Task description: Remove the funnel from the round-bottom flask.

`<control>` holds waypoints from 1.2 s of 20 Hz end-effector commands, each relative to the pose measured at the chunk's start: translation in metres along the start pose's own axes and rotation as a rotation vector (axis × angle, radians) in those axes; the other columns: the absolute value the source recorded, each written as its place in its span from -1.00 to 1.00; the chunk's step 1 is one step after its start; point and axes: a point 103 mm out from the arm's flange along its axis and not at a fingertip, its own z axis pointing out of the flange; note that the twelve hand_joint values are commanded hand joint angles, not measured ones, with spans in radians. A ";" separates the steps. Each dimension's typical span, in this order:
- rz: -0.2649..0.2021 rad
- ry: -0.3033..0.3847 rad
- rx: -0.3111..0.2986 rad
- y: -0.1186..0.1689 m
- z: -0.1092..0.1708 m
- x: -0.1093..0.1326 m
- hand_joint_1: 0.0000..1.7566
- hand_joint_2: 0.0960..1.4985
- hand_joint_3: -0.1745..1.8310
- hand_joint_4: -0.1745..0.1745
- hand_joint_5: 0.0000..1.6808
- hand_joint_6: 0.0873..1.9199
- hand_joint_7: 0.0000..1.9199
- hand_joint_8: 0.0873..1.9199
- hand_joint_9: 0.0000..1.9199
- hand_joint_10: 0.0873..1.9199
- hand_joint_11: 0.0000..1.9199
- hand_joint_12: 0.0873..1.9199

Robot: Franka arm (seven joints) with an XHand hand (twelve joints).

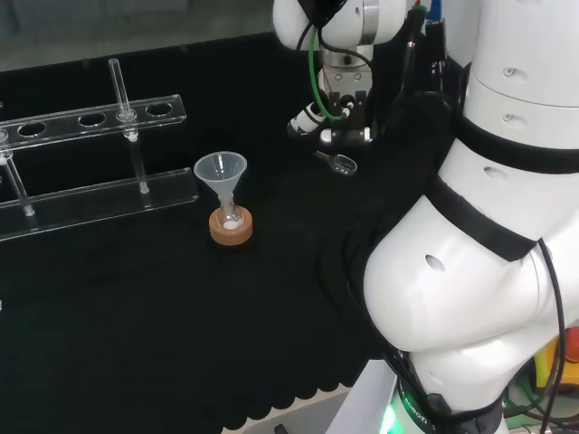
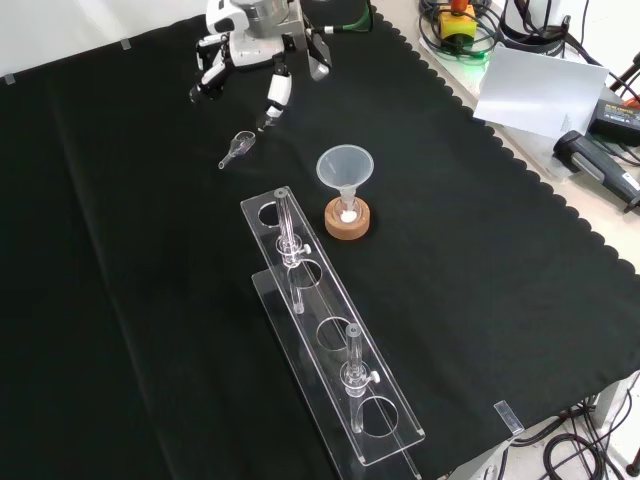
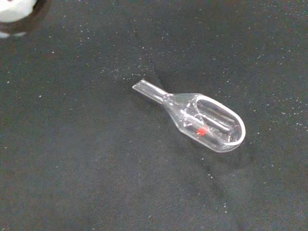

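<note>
The bench, covered in black cloth, is seen with a clear rack lying lengthwise near the front view's centre; two glass tubes are stood in it. The hand is held at the far edge in the front view, its fingers spread and relaxed, with nothing grasped. Right of the rack in the front view, a cork ring is set, and a small flask with white matter at its bottom is seated in it. The funnel is stood upright in the flask's neck, well apart from the hand. A small clear scoop is laid on the cloth just below the fingers.
</note>
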 end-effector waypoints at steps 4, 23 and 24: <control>-0.020 -0.031 -0.001 -0.007 -0.005 0.000 -0.25 -0.38 -0.44 0.50 -0.46 -1.00 -0.11 -1.00 -0.19 -1.00 -1.00 0.19; -0.340 0.001 0.076 -0.064 -0.073 0.011 -0.43 -0.30 -0.71 0.10 -1.00 -1.00 -0.77 -1.00 -0.74 -1.00 -1.00 -0.21; -0.361 0.015 0.086 -0.068 -0.074 0.011 -0.44 -0.30 -0.73 0.09 -1.00 -1.00 -0.80 -1.00 -0.77 -1.00 -1.00 -0.27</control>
